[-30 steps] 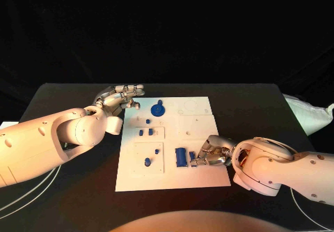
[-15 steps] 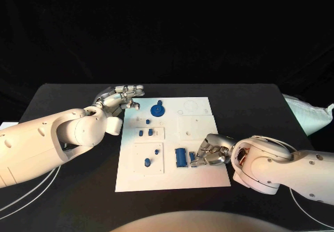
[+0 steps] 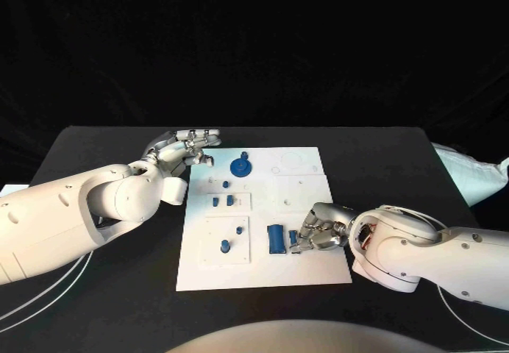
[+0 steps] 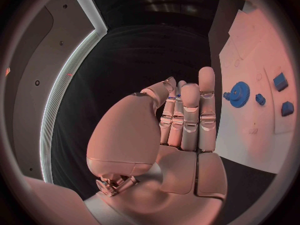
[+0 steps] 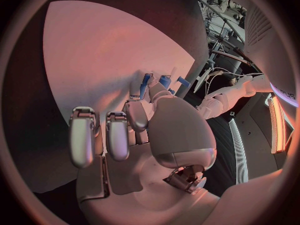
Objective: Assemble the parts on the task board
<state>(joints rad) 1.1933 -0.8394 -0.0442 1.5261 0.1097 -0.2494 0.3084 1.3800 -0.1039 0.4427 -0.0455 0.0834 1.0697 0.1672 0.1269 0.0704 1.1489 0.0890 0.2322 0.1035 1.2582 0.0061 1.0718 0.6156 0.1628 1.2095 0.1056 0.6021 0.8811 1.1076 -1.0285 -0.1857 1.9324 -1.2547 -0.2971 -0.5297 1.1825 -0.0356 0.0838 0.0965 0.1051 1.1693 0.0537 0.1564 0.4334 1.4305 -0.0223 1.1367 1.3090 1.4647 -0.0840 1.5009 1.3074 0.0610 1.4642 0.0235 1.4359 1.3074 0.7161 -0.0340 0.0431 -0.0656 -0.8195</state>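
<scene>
- Black table (image 3: 403, 158), dark backdrop; white task board (image 3: 307, 265) centred.
- Near: right hand (image 3: 318, 232) is set at a small blue part (image 3: 293, 237); grip cannot be told. Part is judged light, rigid, slippery; its sides are best pinched.
- Far: left hand (image 3: 182, 149) is held curled, empty, beside the blue gear (image 3: 240, 167).

The board's (image 3: 302, 266) near strip and far right corner lie bare, while the gear (image 3: 240, 167) and small parts (image 3: 222, 201) crowd its left half, the left hand (image 3: 182, 149) flanks its far-left corner, and the right hand (image 3: 319, 229) covers its right edge.
</scene>
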